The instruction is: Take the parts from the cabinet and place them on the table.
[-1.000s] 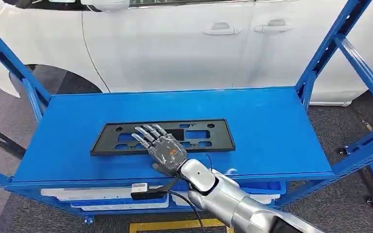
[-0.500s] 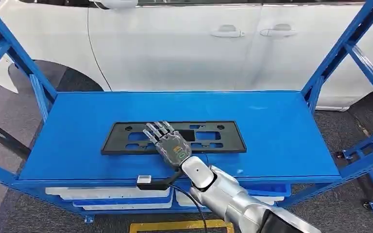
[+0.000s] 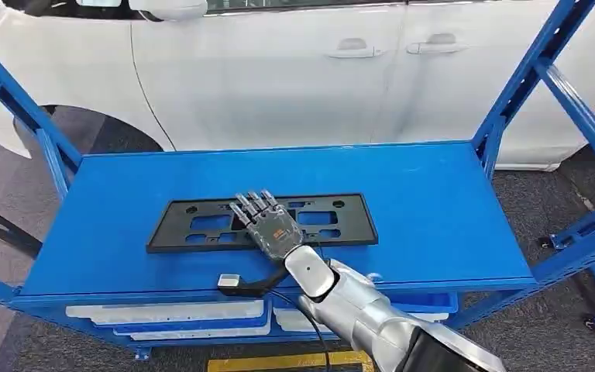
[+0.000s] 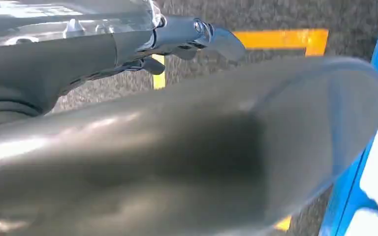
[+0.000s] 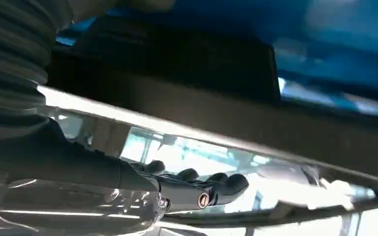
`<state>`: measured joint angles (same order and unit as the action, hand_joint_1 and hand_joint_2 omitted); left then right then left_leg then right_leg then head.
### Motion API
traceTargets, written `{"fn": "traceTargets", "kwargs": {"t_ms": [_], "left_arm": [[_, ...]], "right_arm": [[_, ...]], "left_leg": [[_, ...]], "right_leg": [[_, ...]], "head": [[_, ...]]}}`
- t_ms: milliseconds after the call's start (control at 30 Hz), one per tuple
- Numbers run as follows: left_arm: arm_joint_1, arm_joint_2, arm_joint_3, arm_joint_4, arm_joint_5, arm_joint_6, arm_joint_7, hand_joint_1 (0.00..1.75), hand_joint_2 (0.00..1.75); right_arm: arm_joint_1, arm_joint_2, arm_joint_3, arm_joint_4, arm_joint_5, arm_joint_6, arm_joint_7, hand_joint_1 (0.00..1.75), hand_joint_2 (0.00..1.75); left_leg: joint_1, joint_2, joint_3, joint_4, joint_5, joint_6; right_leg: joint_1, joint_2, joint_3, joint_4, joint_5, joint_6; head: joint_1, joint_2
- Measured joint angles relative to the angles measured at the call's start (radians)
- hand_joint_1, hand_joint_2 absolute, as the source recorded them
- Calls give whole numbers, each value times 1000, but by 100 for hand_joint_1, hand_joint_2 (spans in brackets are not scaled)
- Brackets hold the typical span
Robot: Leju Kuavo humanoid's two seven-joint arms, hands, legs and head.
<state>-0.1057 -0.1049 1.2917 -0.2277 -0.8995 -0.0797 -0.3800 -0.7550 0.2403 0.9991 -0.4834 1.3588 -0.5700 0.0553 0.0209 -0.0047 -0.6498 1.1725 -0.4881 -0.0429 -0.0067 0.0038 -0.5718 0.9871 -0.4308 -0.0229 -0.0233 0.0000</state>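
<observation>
a: where's the part at this moment?

b: the flat black plastic plate with rectangular cut-outs (image 3: 259,221) lies flat on the blue metal worktop (image 3: 434,209), near its front edge and left of centre, long side across the robot's view. lying flat like that it leaves no raised edge to grip, so any hold has to come from above or at the rim.

a: and the right hand (image 3: 271,231)?

b: palm down over the middle of the plate, fingers stretched forward and close together, the tips reaching the far edge. it looks to be resting on the plate or just above it. i cannot tell whether it has any hold. the right wrist view is too dark and blurred to settle it.

a: the left hand (image 4: 128,44)?

b: in its own wrist view it hangs low over grey carpet with a yellow line, with nothing in it that i can see. how far its fingers are spread i cannot tell.

a: behind the worktop?

b: a white car door (image 3: 279,70), well apart from the plate.
</observation>
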Motion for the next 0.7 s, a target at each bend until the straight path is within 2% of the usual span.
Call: {"fn": "traceTargets", "kwargs": {"t_ms": [33, 67, 100, 200, 233, 267, 300, 333, 367, 400, 433, 467, 500, 533, 567, 600, 633, 700], "left_arm": [[-2, 0, 0, 0, 0, 0, -1, 0, 0], [-4, 0, 0, 0, 0, 0, -2, 0, 0], [-8, 0, -1, 0, 0, -1, -3, 0, 0], [-8, 0, -1, 0, 0, -6, -4, 0, 0], [-9, -2, -2, 0, 0, -8, -5, 0, 0], [-10, -2, -2, 0, 0, -10, -6, 0, 0], [-11, -2, -2, 0, 0, -12, -6, 0, 0], [-13, -1, -2, 0, 0, -12, -8, 0, 0], [-14, -1, -2, 0, 2, -13, -10, 0, 0], [-13, -1, -2, 0, 3, -14, -11, 0, 0], [-12, -2, -2, 0, 5, -16, -14, 0, 0], [-12, -2, -2, 0, 8, -19, -19, 0, 0], [-13, -2, -2, 0, 10, -23, -24, 0, 0], [-14, -2, -2, 0, 10, -25, -29, 0, 0], [-15, -3, -3, 0, 10, -27, -31, 0, 0], [-16, -5, -3, 0, 11, -28, -32, 0, 0], [-16, -5, -2, 0, 11, -29, -33, 0, 0], [-17, -5, -3, 1, 14, -31, -40, 0, 0]], "right_arm": [[-3, 4, 0, 5, 2, 5, 8, 175, 175], [-6, 6, -3, 12, 2, 12, 11, 175, 175], [-8, 6, -8, 17, 2, 17, 13, 175, 175], [-11, 10, -17, 32, -3, 24, 13, 175, 175], [-12, 11, -21, 35, -4, 28, 13, 175, 175], [-15, 11, -25, 38, -6, 31, 13, 175, 175], [-17, 11, -27, 39, -9, 33, 13, 175, 175], [-17, 11, -30, 42, -10, 34, 13, 175, 175], [-16, 11, -34, 46, -10, 36, 13, 175, 175], [-13, 11, -36, 50, -11, 36, 11, 175, 175], [-11, 11, -38, 52, -13, 37, 8, 175, 175], [-11, 11, -40, 53, -13, 37, 4, 175, 175], [-13, 11, -42, 53, -13, 38, 3, 175, 175], [-15, 11, -44, 53, -13, 41, 0, 175, 175], [-17, 11, -45, 53, -13, 44, -2, 175, 175], [-19, 11, -45, 53, -13, 49, -3, 175, 175], [-20, 14, -46, 53, -13, 50, -4, 175, 175], [-20, 14, -52, 53, -13, 50, -5, 175, 175]], "left_leg": [[2, 1, 48, -98, 45, 1], [3, 2, 80, -172, 51, 4], [-5, -1, 83, -176, 47, 14], [-9, -2, 73, -171, 51, 33], [0, -2, 77, -180, 57, 43], [0, -1, 78, -181, 59, 47], [0, 0, 76, -181, 59, 55], [-2, 1, 75, -181, 59, 56], [-3, 1, 73, -181, 59, 58], [-5, 1, 72, -180, 59, 58], [-5, 1, 72, -179, 59, 58], [-6, 0, 72, -178, 58, 58], [-7, -2, 74, -177, 58, 57], [-9, -2, 76, -177, 57, 55], [-9, -3, 77, -177, 55, 53], [-17, -3, 73, -172, 53, 48], [-14, -2, 70, -173, 54, 44], [-11, -2, 72, -178, 55, 32]], "right_leg": [[-1, 1, 1, 4, -3, 4], [0, 1, -1, 8, -6, 9], [6, 2, -5, 12, -7, 14], [2, 2, -9, 7, -1, 31], [5, 2, -11, 12, -6, 37], [2, 1, -17, 31, -21, 41], [1, 0, -44, 88, -58, 42], [0, 0, -79, 162, -95, 44], [0, 0, -129, 262, -136, 47], [0, 0, -163, 329, -154, 48], [0, 0, -173, 342, -145, 47], [0, 0, -157, 307, -115, 45], [0, 0, -122, 233, -72, 40], [2, 0, -73, 132, -24, 32], [5, 0, -29, 43, 8, 22], [11, -1, -20, 18, -4, 18], [11, -3, -24, 16, 1, 21], [14, -2, -25, 16, 1, 14]], "head": [[0, 0], [0, 0], [0, 0], [2, 0], [2, 0], [3, 0], [4, 0], [5, 0], [4, 0], [4, 0], [4, 0], [4, 0], [4, 0], [4, 0], [5, 0], [3, 0], [4, 0], [4, 0]]}}
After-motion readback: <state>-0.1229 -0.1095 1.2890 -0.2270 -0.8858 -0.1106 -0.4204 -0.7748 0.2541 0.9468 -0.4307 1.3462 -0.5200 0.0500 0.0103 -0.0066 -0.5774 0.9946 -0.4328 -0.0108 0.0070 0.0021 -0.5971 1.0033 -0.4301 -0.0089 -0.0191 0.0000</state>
